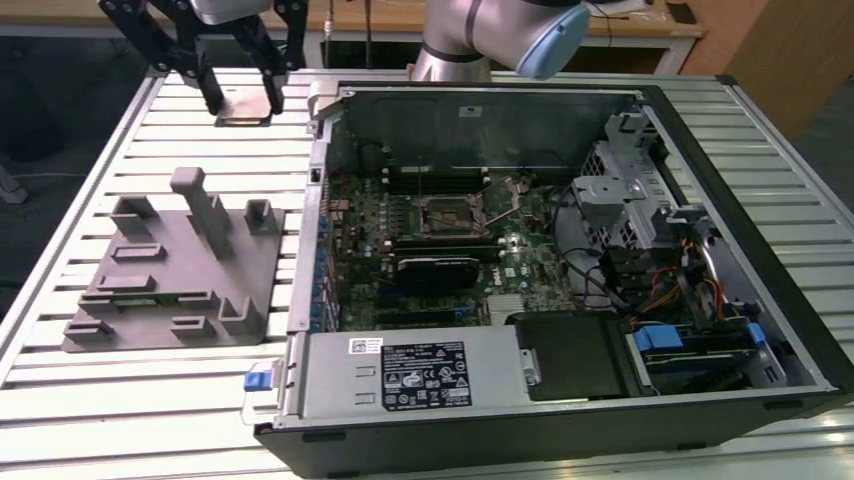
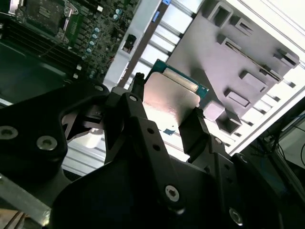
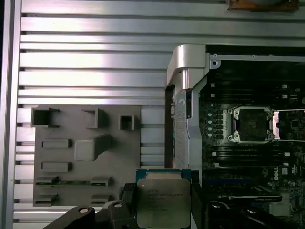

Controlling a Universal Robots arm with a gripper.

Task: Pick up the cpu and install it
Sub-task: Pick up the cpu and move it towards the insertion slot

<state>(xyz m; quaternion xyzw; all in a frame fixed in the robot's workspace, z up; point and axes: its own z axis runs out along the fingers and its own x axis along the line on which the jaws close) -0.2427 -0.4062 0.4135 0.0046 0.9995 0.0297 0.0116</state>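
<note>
1. The black gripper (image 1: 243, 98) has its 2 fingers (image 2: 138, 119) closed part-way, clamped on opposite edges of the cpu (image 1: 246, 106).
2. The cpu sits flat between the fingertips with its silvery metal top plate facing up. In both wrist views it is seen straight ahead of the gripper (image 3: 162, 202) (image 2: 167, 98): a thin square chip (image 3: 163, 200) (image 2: 172, 101) with a green edge showing past the plate.
3. In the exterior view, gripper and cpu hang above the slatted metal table (image 1: 80, 400), at the exterior view's far left corner.
4. A grey fixture (image 1: 174, 270) with upright posts lies on the table nearer the camera than the gripper, well apart from it.
5. At the exterior view's right of the gripper lies an open computer case (image 1: 747, 150), its motherboard (image 1: 441, 250) exposed.
6. The square socket (image 1: 451, 212) (image 3: 250, 124) on the motherboard is open and has no chip in it, well apart from the held cpu.
</note>
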